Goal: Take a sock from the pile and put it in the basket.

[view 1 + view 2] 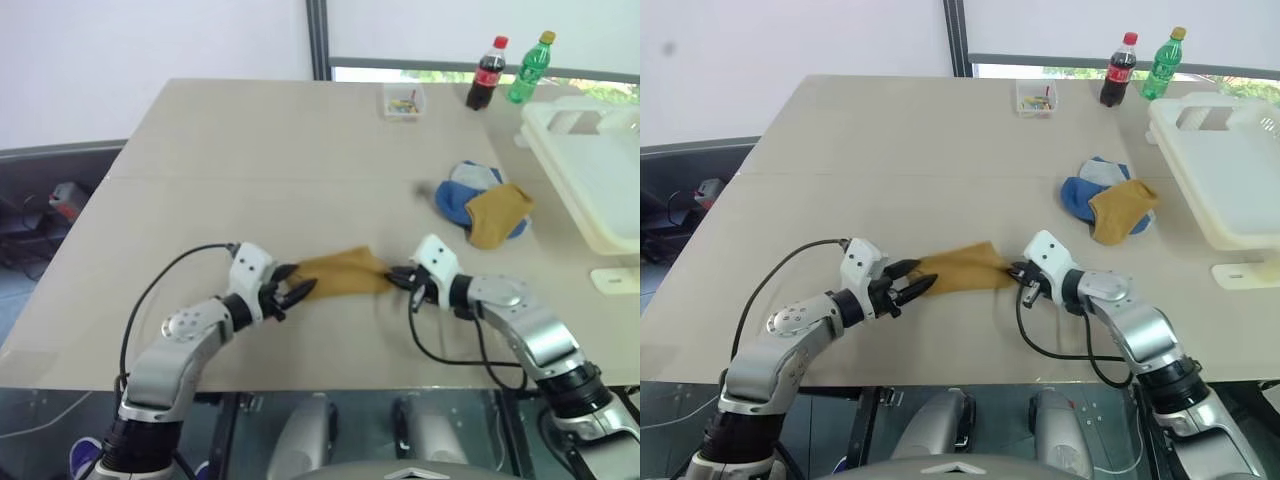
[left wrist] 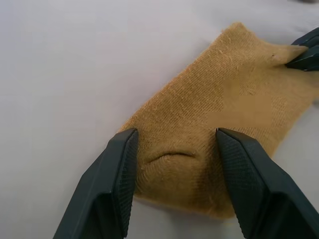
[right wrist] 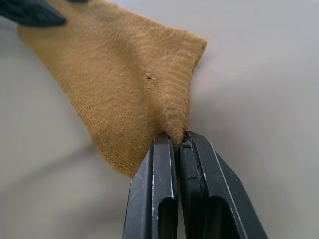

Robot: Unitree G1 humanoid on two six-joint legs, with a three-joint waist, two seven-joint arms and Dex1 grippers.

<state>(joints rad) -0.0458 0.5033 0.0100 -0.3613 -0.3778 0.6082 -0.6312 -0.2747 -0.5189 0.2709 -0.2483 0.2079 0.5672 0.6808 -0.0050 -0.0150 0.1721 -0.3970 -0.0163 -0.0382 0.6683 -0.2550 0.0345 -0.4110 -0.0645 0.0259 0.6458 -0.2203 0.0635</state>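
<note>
Mustard sock (image 1: 340, 272) lies flat near the desk's (image 1: 250, 150) front edge, roughly mid-width, stretched between the two end effectors; right end effector (image 3: 177, 142) is clamped tight on the sock's right end, fabric bunched into a ridge between its closed fingers; left end effector (image 2: 174, 149) is parted, its fingers (image 2: 117, 169) straddling the sock's left end, one finger at the edge of the cloth, the other overlapping it; whether they touch the cloth cannot be told; the right fingertips show at the sock's far corner in the left wrist view. Pile (image 1: 485, 205) sits toward the desk's right side, between the sock and the basket (image 1: 600, 190): a blue sock, a pale one and a mustard one on top, well apart from the held sock. Basket rests at the right edge, overhanging it, rim pale cream. At the far edge: small clear box (image 1: 403, 100) with coloured bits inside, a cola bottle (image 1: 487, 73) and a green bottle (image 1: 529, 68), both upright, near the far right corner.
</note>
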